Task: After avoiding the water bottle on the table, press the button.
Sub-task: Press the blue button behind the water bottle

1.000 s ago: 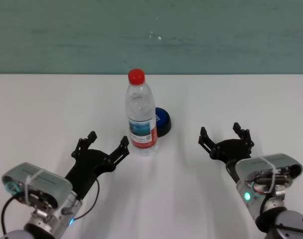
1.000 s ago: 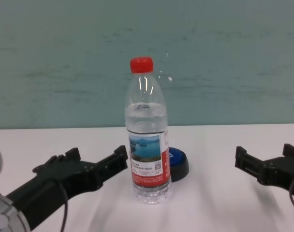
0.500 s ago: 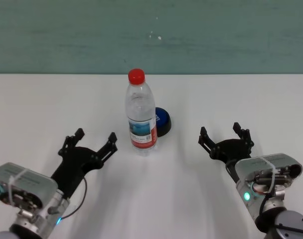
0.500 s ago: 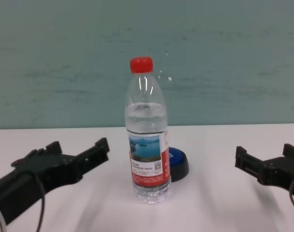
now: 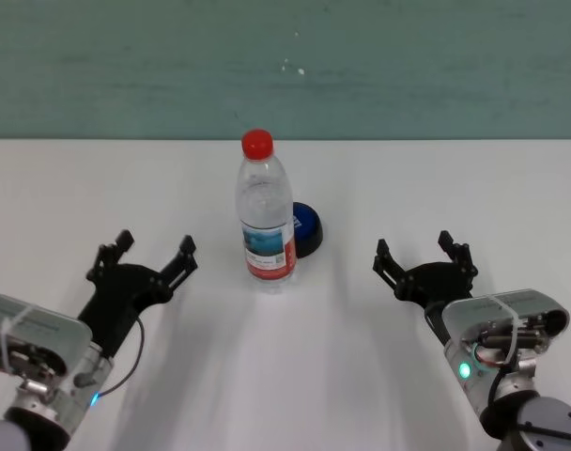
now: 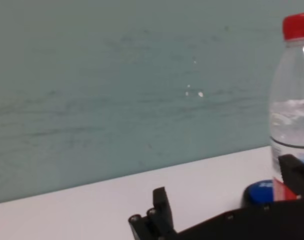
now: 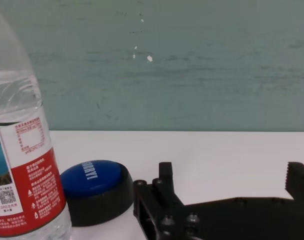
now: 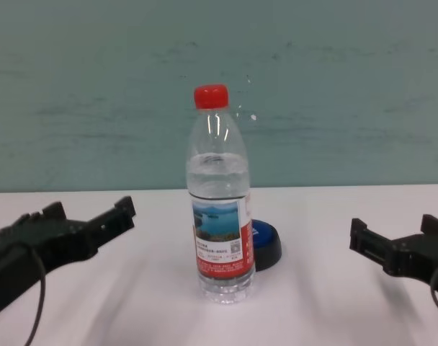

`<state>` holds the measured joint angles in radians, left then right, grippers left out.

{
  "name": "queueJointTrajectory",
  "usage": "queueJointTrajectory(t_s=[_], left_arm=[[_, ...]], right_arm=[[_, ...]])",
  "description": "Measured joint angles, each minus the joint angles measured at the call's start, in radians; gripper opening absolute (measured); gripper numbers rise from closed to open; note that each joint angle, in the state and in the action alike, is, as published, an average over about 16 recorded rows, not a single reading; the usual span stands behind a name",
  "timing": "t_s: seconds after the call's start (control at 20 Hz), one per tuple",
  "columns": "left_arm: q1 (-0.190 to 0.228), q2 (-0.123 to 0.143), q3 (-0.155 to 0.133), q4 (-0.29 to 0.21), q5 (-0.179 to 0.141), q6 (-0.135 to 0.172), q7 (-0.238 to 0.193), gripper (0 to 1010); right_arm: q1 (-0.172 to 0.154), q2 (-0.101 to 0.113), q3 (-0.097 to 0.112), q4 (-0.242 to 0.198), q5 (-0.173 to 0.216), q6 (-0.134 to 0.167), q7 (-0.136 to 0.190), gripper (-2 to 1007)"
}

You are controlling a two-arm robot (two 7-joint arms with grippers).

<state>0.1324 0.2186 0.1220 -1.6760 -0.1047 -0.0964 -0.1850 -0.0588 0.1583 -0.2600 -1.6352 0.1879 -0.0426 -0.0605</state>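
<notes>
Left tool hangs spread and empty, off to the left of the upright water bottle w/ room to skirt it, blue button tucked just behind-right on the surface; right tool parked, spread too.

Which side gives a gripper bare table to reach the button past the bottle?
Bare table lies between the right gripper and the button. It is crowded on the left: the water bottle stands against the button, facing the left gripper.
</notes>
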Motion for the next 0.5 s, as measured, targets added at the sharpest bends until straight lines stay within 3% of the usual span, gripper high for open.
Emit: queueJointTrajectory(t_s=[0.5], left_arm=[[-0.063,-0.005,-0.013,0.066,0.016,-0.004,-0.002,1010]], right_arm=[[0.000,0.000,0.000,0.000,0.000,0.000,0.000,1004]])
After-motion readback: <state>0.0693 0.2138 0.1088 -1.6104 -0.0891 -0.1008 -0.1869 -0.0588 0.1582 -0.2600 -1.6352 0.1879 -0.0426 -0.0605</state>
